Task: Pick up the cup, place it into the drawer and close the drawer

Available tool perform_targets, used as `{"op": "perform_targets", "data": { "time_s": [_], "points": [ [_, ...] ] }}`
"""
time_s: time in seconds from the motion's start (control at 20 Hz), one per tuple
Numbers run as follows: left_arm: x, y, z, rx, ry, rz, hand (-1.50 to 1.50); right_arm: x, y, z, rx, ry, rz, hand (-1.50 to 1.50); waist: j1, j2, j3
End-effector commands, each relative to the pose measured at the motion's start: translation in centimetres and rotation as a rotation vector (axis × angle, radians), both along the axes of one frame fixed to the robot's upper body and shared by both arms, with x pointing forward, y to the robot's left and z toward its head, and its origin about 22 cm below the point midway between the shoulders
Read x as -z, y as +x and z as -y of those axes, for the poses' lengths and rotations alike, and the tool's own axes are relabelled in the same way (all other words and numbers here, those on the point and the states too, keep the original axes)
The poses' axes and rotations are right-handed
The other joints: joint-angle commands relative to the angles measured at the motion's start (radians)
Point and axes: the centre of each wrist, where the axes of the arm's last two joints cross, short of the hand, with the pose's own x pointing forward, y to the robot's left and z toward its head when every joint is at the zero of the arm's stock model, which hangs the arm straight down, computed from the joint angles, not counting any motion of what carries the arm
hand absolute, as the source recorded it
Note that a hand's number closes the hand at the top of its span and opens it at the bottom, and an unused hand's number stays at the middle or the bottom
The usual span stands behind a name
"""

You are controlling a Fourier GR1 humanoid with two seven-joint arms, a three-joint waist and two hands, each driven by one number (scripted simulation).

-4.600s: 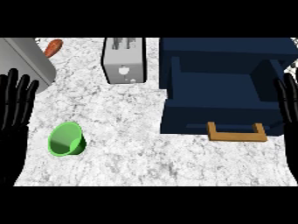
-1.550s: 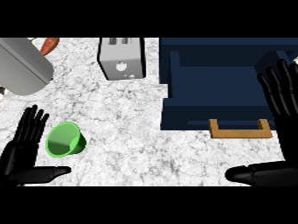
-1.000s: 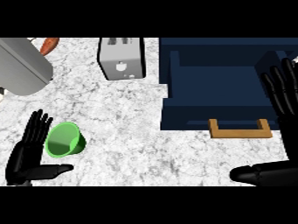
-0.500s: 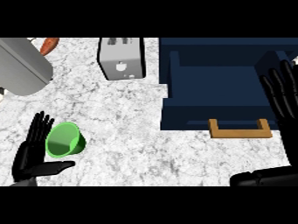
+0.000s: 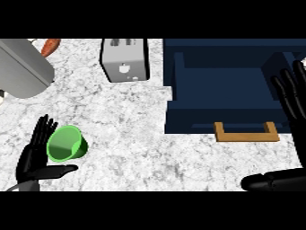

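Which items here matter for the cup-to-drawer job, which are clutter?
Job:
- green plastic cup
- open dark blue drawer with wooden handle
- left hand, open beside the cup

Clutter:
- silver toaster
- large grey metal cylinder

White-and-grey marbled counter top (image 5: 135,134) bearing several objects. Landmark: a silver toaster (image 5: 124,59), standing at the far edge, its slots on top. Well to the toaster's left lies a large grey cylinder (image 5: 13,65), tilted and cut off by the view's edge. Between cylinder and toaster, nearer the cylinder, shows part of an orange-red object (image 5: 50,46), mostly hidden.
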Motion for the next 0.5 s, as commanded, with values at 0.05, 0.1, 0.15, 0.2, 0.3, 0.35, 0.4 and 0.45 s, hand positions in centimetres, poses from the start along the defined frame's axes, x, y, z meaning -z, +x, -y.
{"op": "perform_targets", "data": {
  "time_s": [0.05,0.1,0.15,0.2,0.3,0.35,0.4,0.45],
  "points": [
    [1.4,1.1,1.5,0.013,-0.021,0.022,-1.50,0.7,-0.9,-1.0,-0.007,0.012,0.007,-1.50,-0.003,0.001,0.000],
    [1.2,0.8,-0.1,0.033,-0.032,0.018,-1.50,0.4,0.5,0.0,0.009,-0.001,0.011,-1.50,-0.002,0.001,-0.001],
    [0.5,1.1,1.5,0.024,-0.032,-0.002,-1.50,0.2,0.6,-0.3,0.005,0.018,0.013,-1.50,0.002,0.000,0.000],
    [1.2,1.3,2.4,0.022,-0.057,0.018,-1.50,-0.1,0.5,-1.9,-0.003,0.004,-0.010,-1.50,0.001,0.000,0.000],
    [1.2,1.1,1.8,0.016,-0.063,0.014,-1.50,1.5,-0.4,-0.3,-0.012,0.005,-0.007,-1.50,-0.001,0.000,0.000],
    [-0.5,2.4,0.9,0.032,-0.073,0.019,-1.50,0.0,-2.1,-0.5,0.000,0.016,0.016,-1.50,-0.001,-0.001,0.000],
    [0.9,1.7,0.0,0.004,-0.093,0.015,-1.50,-1.6,-0.8,0.8,-0.006,0.005,0.019,-1.50,-0.005,0.001,-0.001],
    [1.8,1.1,1.3,0.025,-0.088,0.011,-1.50,0.1,-0.5,-1.3,-0.001,0.006,-0.009,-1.50,-0.002,0.001,-0.001]
  ]
}}
